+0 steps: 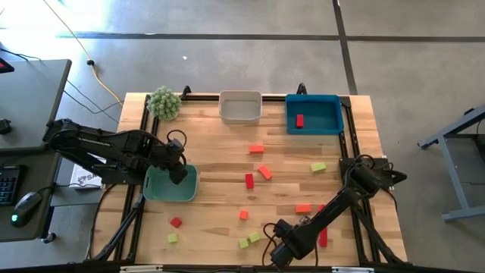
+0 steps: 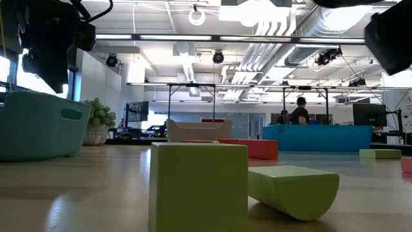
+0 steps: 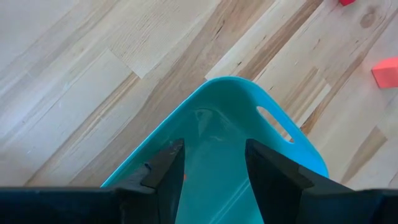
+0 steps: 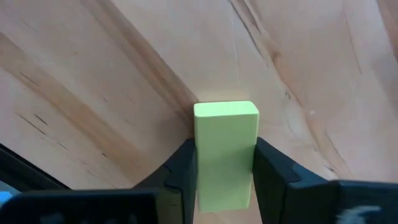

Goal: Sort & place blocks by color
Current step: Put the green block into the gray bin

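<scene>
My right gripper (image 1: 279,254) stands near the table's near edge, pointing down, shut on a yellow-green block (image 4: 225,143) that shows only in the right wrist view. My left gripper (image 3: 214,168) hangs open over the teal tray (image 1: 170,185) at the left, with nothing between its fingers. Orange blocks (image 1: 264,171), dark red blocks (image 1: 248,180) and yellow-green blocks (image 1: 318,167) lie scattered flat on the wood. One red block (image 1: 300,120) lies in the blue tray (image 1: 326,105). Two yellow-green blocks (image 2: 198,187) lie close in the low view. My right gripper pinches the yellow-green block by its two long sides (image 4: 202,171) between its two fingers (image 4: 181,174), at the end of the block nearer the wrist. The fingers come from above, pointing down, and lie along the block. The block appears to lie flat on the table.
A white tray (image 1: 240,115) and the blue tray stand at the far edge, with a fuzzy green plant (image 1: 164,101) at the far left corner. A red block (image 1: 323,236) lies beside the right arm. A person (image 2: 299,111) stands in the room beyond the table.
</scene>
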Robot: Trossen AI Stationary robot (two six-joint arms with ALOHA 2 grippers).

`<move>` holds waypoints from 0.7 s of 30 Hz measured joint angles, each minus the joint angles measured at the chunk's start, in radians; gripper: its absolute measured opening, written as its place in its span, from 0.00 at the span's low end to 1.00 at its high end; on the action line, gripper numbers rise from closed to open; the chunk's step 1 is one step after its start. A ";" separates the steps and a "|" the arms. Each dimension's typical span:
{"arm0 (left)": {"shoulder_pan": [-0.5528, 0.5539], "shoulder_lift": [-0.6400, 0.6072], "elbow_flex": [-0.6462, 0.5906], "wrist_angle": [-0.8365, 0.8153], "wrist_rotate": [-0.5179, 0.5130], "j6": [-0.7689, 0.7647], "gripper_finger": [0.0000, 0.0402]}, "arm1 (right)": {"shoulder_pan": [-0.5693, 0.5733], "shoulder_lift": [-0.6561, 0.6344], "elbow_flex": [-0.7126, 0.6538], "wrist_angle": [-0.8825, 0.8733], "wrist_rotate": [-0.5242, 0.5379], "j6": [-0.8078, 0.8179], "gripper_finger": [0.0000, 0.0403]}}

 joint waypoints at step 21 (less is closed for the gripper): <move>0.000 0.000 0.000 0.002 -0.047 0.010 0.39 | -0.384 -0.160 -0.003 -0.056 0.096 -0.535 0.23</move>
